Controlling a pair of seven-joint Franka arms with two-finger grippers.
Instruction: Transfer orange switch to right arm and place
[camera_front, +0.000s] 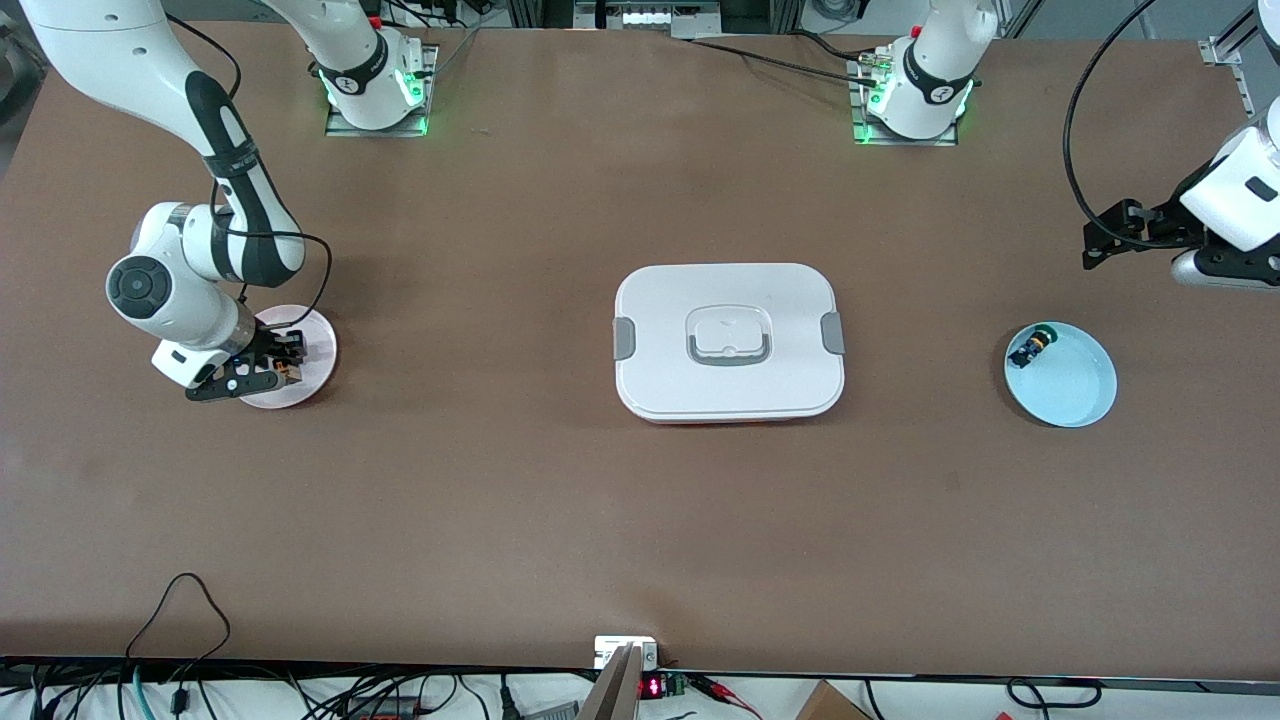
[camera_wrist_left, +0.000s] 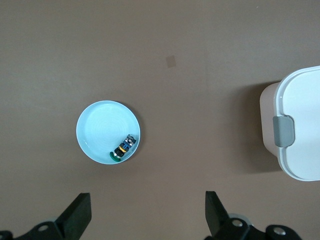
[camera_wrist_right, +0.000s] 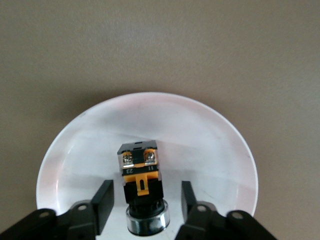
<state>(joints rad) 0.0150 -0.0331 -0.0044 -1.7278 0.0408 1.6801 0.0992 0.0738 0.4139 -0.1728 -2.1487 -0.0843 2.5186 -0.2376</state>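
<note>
The orange switch (camera_wrist_right: 142, 182) lies on the pink plate (camera_wrist_right: 210, 145) at the right arm's end of the table, its black body, orange clip and silver ring showing. My right gripper (camera_wrist_right: 146, 200) is low over the plate with the switch between its fingers, a clear gap on each side, so it stands open and grips nothing. In the front view the switch (camera_front: 287, 372) sits under that gripper (camera_front: 275, 365) on the plate (camera_front: 312, 335). My left gripper (camera_front: 1095, 243) waits open and empty above the table at the left arm's end; its fingertips (camera_wrist_left: 80, 210) are spread wide.
A light blue plate (camera_front: 1080, 395) (camera_wrist_left: 97, 125) holds a green-capped switch (camera_front: 1032, 347) (camera_wrist_left: 122, 148), nearer the front camera than the left gripper. A white lidded box (camera_front: 650, 300) (camera_wrist_left: 300, 100) stands at the table's middle.
</note>
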